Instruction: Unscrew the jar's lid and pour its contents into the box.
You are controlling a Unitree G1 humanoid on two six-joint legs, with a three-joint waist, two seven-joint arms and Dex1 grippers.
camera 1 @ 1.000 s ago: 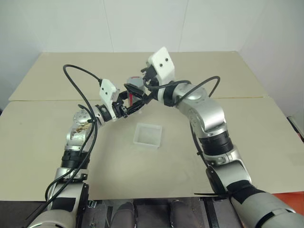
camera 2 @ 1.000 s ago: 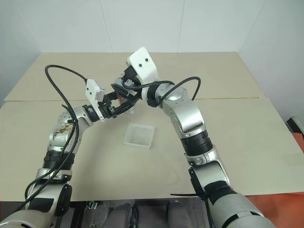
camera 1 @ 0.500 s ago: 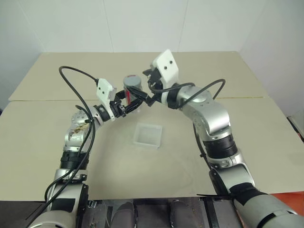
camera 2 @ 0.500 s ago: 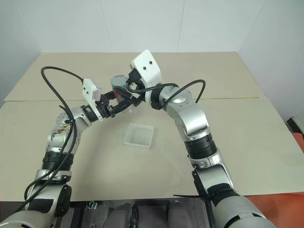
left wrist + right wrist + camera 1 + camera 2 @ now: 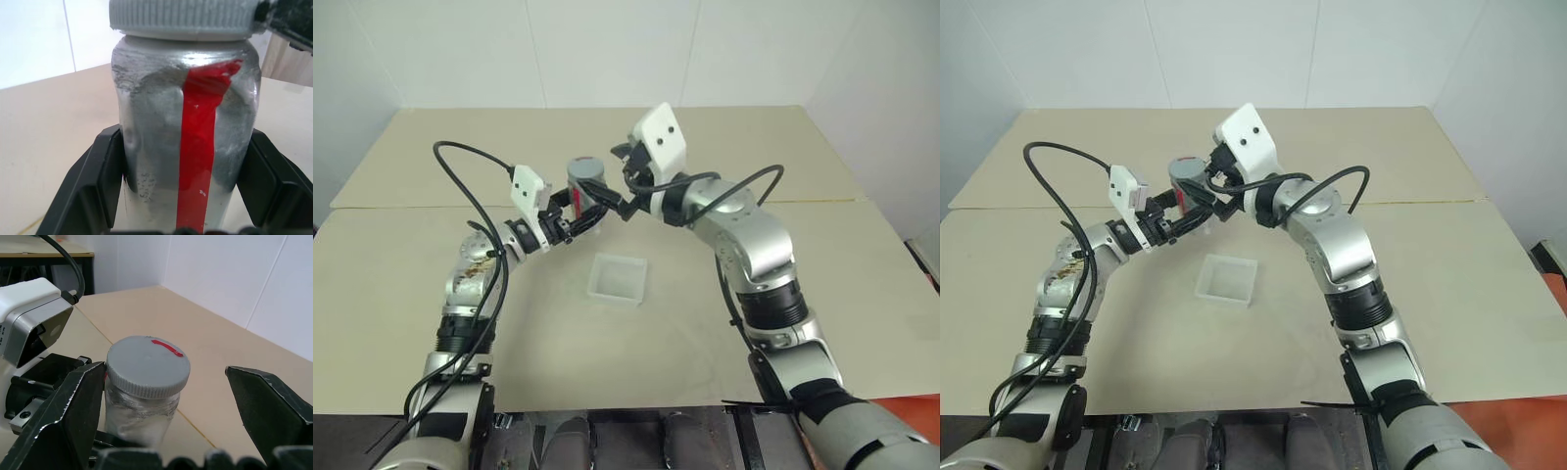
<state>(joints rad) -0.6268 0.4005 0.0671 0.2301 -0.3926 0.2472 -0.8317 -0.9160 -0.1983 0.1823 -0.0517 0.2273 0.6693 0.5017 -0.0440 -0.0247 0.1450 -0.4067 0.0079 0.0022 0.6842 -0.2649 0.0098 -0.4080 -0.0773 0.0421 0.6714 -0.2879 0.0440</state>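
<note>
Upper centre of the frame: the left end effector (image 5: 582, 217) clamps the jar (image 5: 587, 181), lid (image 5: 148, 365) still on; the right end effector (image 5: 171, 418) gapes beside it; the box (image 5: 618, 279) below awaits contents.

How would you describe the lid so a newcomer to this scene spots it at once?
Start at the beige table and find the left gripper, held above it just beyond the white box. It is shut on an upright silvery jar with a red stripe. The lid is the ribbed grey cap on top, marked with a short red line.
</note>
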